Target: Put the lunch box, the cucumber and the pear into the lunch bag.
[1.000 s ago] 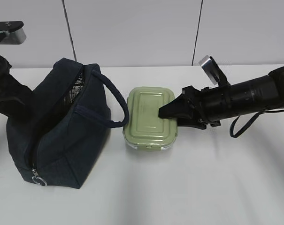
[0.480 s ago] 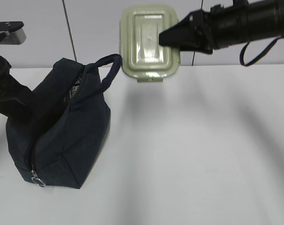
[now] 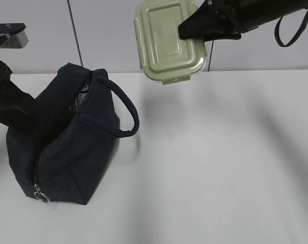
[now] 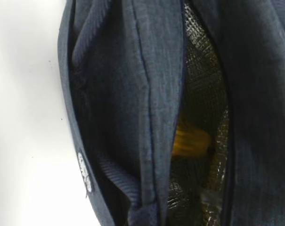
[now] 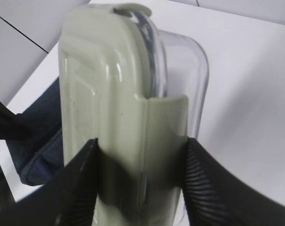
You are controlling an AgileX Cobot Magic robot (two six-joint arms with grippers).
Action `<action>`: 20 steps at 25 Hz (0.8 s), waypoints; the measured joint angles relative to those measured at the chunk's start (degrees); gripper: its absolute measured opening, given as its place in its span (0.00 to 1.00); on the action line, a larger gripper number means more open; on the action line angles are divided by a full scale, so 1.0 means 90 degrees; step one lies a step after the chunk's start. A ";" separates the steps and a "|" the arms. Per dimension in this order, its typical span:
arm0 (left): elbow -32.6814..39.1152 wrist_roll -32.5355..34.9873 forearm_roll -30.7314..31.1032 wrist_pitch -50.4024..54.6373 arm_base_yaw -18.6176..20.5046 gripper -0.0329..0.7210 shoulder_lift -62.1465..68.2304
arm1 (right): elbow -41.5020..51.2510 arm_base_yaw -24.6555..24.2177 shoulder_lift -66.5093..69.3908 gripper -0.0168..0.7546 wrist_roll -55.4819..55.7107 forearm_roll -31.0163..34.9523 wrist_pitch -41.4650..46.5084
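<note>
Sage-green lunch box [image 3: 170, 40]: held in the air, tilted, above the table [image 3: 220, 152] and right of the bag.
Right gripper [image 5: 140, 181]: fingers clamped on the box's lid and glass.
Lunch bag [image 3: 62, 137]: on the table, top gaping — something yellow-orange [image 4: 191, 141] shows inside.
Left gripper: fingers unseen — cannot tell their state.
</note>
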 joint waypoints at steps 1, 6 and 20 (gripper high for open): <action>0.0000 0.0000 0.0000 0.0000 0.0000 0.05 0.0000 | 0.0000 0.0116 0.0000 0.50 -0.0089 0.0141 -0.0068; 0.0000 0.0000 -0.0006 0.0000 0.0000 0.05 0.0000 | -0.0014 0.1431 0.0012 0.50 -0.0850 0.0883 -0.1152; 0.0006 -0.0002 -0.0032 -0.0010 -0.0012 0.05 0.0030 | -0.0361 0.2901 0.1322 0.50 -0.1193 -0.0425 -0.2795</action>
